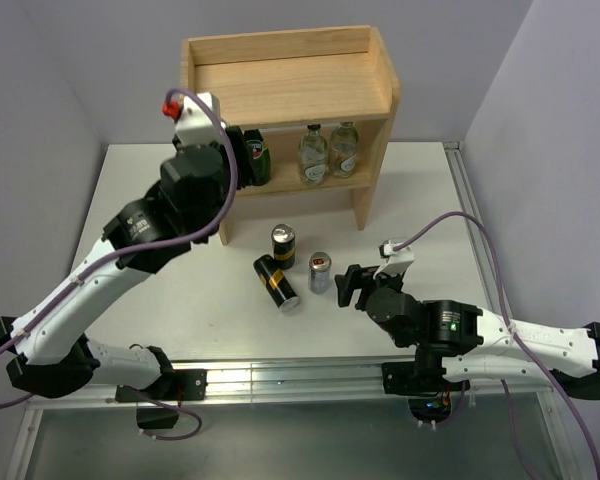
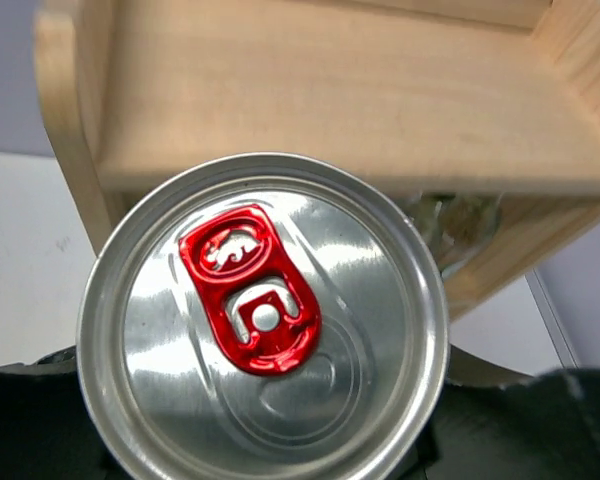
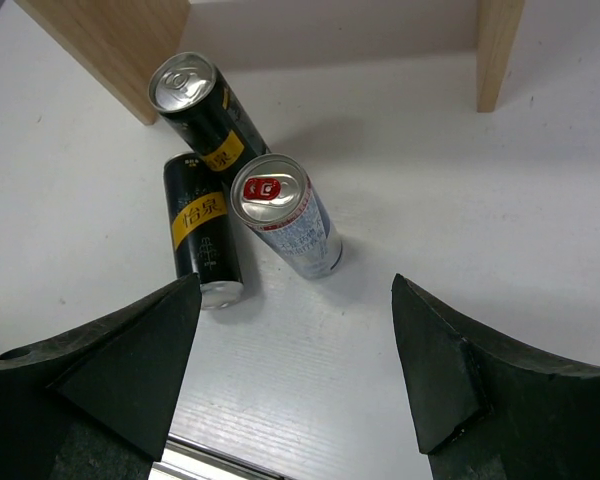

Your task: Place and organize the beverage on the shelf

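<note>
left end effector [image 1: 248, 158] clenched around silver-lidded red-tabbed can [image 2: 265, 330]; right end effector [image 3: 297, 300] released, upright blue-and-silver can [image 3: 285, 215] just ahead of it.

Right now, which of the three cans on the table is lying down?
The leftmost black-and-gold can: it lies on its side, while the other black-and-gold can and the blue-and-silver can stand upright.
</note>
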{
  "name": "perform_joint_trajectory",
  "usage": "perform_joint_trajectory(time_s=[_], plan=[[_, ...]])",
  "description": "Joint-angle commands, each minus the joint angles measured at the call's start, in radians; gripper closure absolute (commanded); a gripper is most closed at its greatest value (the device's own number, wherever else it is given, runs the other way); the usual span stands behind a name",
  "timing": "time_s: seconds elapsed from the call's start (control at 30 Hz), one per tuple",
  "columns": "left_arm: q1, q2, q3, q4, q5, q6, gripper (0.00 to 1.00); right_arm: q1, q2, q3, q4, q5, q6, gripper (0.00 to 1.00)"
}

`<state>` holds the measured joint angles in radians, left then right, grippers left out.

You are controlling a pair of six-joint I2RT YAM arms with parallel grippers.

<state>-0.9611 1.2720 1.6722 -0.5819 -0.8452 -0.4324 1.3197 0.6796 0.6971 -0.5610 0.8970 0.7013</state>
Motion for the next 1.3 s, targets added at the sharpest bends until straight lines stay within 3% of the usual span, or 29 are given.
perform_joint_trajectory(time_s=[0.0, 0.2, 0.5, 0.97, 1.13, 1.27], plan=[[0.022, 0.076, 0.234, -0.010, -0.006, 0.165, 1.00, 0.004, -0.032, -0.002, 0.012, 0.037, 0.000, 0.16], [0.073, 0.220, 0.498, -0.007, -0.003, 0.303, 1.00, 0.004, -0.077, -0.018, -0.026, 0.046, 0.026, 0.16], [0.191, 0.325, 0.563, 0.044, 0.050, 0.365, 1.00, 0.006, -0.133, -0.045, -0.060, 0.046, 0.069, 0.16], [0.373, 0.403, 0.597, 0.025, 0.143, 0.327, 1.00, 0.006, -0.095, -0.068, -0.027, 0.039, 0.069, 0.16], [0.403, 0.385, 0.532, 0.047, 0.164, 0.314, 1.00, 0.006, -0.095, -0.073, -0.016, 0.039, 0.063, 0.16], [0.420, 0.375, 0.477, 0.060, 0.178, 0.302, 0.83, 0.004, -0.092, -0.073, -0.023, 0.039, 0.067, 0.16]])
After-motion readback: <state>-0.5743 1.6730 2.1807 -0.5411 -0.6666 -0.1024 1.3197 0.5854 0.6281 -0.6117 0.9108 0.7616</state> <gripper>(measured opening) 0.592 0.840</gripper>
